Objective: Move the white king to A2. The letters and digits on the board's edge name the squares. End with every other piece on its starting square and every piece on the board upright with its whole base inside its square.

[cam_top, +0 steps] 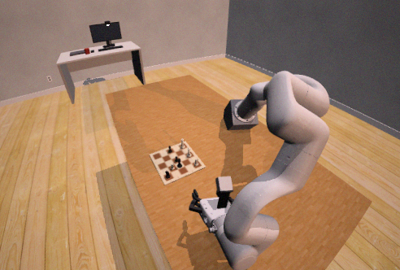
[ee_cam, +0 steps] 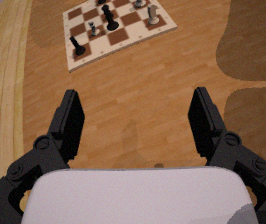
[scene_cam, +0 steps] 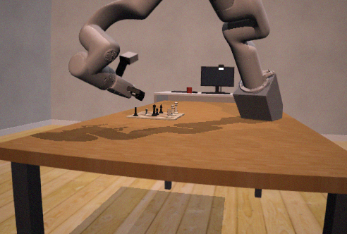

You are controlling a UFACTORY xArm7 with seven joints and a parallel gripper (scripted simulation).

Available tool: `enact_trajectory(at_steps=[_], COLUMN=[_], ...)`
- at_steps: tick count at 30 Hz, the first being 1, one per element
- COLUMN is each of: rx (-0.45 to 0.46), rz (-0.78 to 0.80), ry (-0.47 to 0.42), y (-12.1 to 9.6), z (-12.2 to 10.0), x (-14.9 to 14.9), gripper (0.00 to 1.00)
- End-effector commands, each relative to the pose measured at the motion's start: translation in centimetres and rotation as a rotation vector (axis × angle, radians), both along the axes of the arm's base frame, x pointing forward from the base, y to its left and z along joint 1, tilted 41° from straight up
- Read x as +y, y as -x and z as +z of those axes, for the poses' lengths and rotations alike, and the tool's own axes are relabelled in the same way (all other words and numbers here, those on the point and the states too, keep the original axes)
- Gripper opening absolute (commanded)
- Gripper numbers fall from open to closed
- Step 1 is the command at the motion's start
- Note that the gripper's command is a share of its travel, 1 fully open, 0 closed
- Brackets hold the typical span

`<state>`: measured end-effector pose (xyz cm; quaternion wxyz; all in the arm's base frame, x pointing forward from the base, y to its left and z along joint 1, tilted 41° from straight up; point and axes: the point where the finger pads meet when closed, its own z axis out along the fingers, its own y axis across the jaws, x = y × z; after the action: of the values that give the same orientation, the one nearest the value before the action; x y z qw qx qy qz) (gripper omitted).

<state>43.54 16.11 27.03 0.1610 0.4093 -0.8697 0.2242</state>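
Fingers wide open, nothing held. White king, prob. light, stiff, slick: grip approx. mid-body, w/ care.

high top view, low tabletop-edge exterior, close downward wrist
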Motion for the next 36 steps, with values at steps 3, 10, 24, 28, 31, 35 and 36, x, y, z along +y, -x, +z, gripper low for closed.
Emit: enact_trajectory(at_steps=[3, 10, 24, 28, 31, 35, 36], rx=[0.092, 0.145, 0.145, 0.145, 0.145, 0.145, 0.145], rz=[0.189, 0.282, 0.282, 0.282, 0.282, 0.282, 0.282], ry=[0.228, 0.344, 0.344, 0.344, 0.344, 0.344, 0.344], y=[-0.2, -0.1, -0.1, -0.1, -0.1, -0.1, -0.1], z=[-5.1, -7.7, -7.7, -7.7, -7.7, -7.7, -7.7], x=[-2.4, -3.7, -3.7, -3.7, -3.7, -3.7, -3.7], gripper=[1.00, 1.00, 1.00, 1.00, 1.00, 1.00, 1.00])
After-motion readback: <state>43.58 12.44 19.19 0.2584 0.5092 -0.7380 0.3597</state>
